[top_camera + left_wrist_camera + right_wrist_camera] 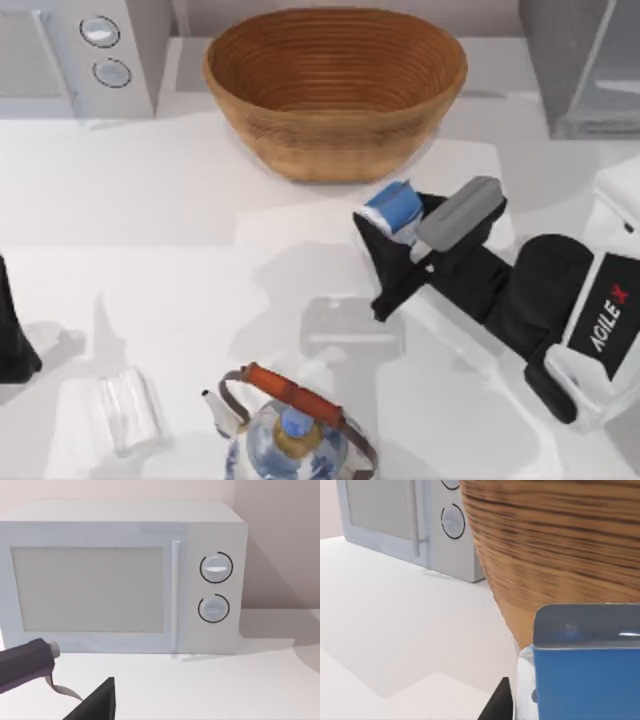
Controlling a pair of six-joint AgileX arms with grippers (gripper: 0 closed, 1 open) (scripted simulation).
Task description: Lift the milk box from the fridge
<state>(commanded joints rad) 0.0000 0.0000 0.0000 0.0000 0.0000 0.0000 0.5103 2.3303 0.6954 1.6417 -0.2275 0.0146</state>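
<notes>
The right gripper point(385, 232) is reaching diagonally up-left from the frame's lower right, clamping the small blue-and-white milk box point(393, 209) below the brown wicker basket point(335, 90).

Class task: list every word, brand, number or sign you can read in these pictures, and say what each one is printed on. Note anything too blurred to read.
"AGILE X" (the X in red): on the white casing of the right arm, top view.
Milk box, held in the right gripper: white markings, too blurred to read.
Microwave: two round knobs, no readable marks.
Teapot: painted pattern, no text.
</notes>
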